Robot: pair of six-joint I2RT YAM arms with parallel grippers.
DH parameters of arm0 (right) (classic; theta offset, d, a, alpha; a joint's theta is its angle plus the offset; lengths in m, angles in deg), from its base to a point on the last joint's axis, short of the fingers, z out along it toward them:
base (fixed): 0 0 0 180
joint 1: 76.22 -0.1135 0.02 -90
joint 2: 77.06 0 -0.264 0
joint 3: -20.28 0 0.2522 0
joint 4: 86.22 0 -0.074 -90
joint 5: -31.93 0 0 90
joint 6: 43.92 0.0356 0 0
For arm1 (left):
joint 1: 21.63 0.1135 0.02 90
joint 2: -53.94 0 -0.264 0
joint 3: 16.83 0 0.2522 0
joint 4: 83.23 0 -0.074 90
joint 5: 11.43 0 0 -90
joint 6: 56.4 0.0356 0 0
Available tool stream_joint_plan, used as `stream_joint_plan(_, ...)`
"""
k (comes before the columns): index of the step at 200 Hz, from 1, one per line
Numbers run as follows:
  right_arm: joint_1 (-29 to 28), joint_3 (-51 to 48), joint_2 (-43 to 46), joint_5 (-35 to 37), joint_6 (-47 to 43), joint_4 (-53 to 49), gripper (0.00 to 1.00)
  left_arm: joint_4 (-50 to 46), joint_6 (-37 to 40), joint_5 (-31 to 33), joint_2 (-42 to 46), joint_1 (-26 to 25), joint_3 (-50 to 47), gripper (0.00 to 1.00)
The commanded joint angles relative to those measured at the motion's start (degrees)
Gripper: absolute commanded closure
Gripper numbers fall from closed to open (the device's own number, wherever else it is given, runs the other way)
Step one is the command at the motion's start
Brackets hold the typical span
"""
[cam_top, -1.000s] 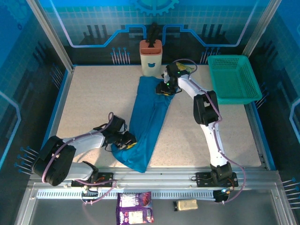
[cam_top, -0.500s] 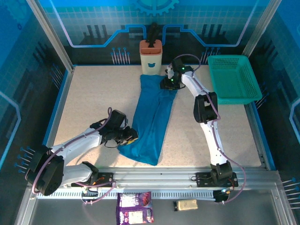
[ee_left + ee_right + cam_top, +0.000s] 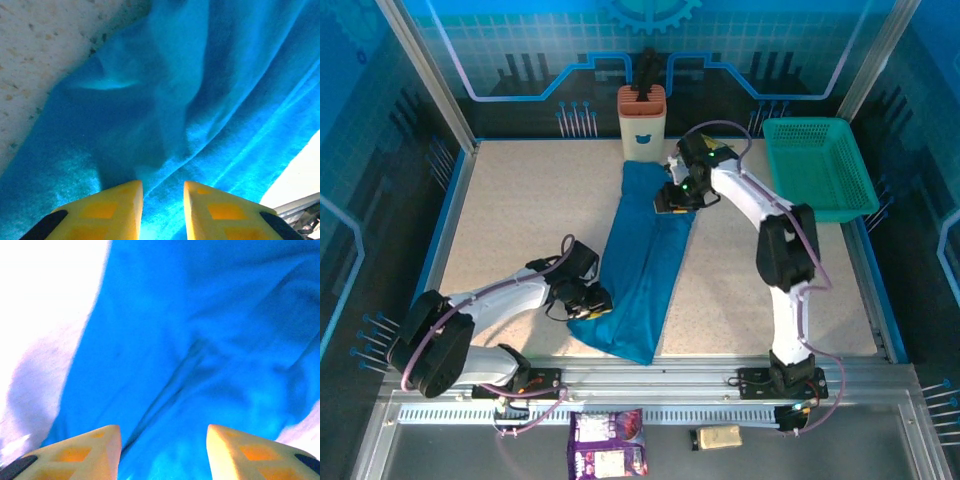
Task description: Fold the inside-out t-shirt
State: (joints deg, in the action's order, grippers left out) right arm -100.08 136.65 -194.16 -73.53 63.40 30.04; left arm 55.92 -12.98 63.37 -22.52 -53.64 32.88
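The left gripper (image 3: 591, 301), jaws nearly together, is over the near left edge of the t-shirt (image 3: 642, 255). The right gripper (image 3: 672, 202), jaws half apart, hovers over its far right edge. The t-shirt lies as 1 long strip on the table (image 3: 520, 210), near a bear-faced cup (image 3: 642, 125).

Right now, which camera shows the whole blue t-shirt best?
The top camera: the t-shirt lies there whole, a long strip on the table. Each wrist camera gives a close-up of its folds, without its outline.
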Motion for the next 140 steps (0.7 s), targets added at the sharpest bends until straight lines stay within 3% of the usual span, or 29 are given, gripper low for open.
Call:
stream_joint_plan(1, -2.65, -12.0, 9.97, -0.46, 5.26, 3.67, 0.51, -0.18, 1.07, -0.08, -1.78, -1.64, -0.25, 0.71)
stream_joint_plan(31, -4.96, -29.94, 15.62, -9.63, 12.66, 14.81, 0.51, 2.31, -0.25, -1.04, -4.3, -4.21, 0.23, 0.71)
stream_joint_plan(66, -5.57, -37.95, 13.0, -12.06, 15.1, 23.29, 0.51, 3.93, -2.9, -0.92, -6.88, -8.41, 1.74, 0.71)
stream_joint_plan(88, -3.41, -38.47, 10.15, -9.6, 13.23, 22.28, 0.52, 5.67, -5.56, -0.48, -7.92, -11.32, 2.07, 0.7)
stream_joint_plan(126, 2.53, -37.4, 11.03, 3.37, 8.08, 13.15, 0.52, 6.66, -9.77, 0.21, -7.68, -14.81, 4.09, 0.68)
stream_joint_plan(140, 4.08, -36.97, 11.9, 3.53, 6.45, 11.59, 0.52, 5.65, -10.58, 1.48, -6.59, -15.49, 4.97, 0.66)
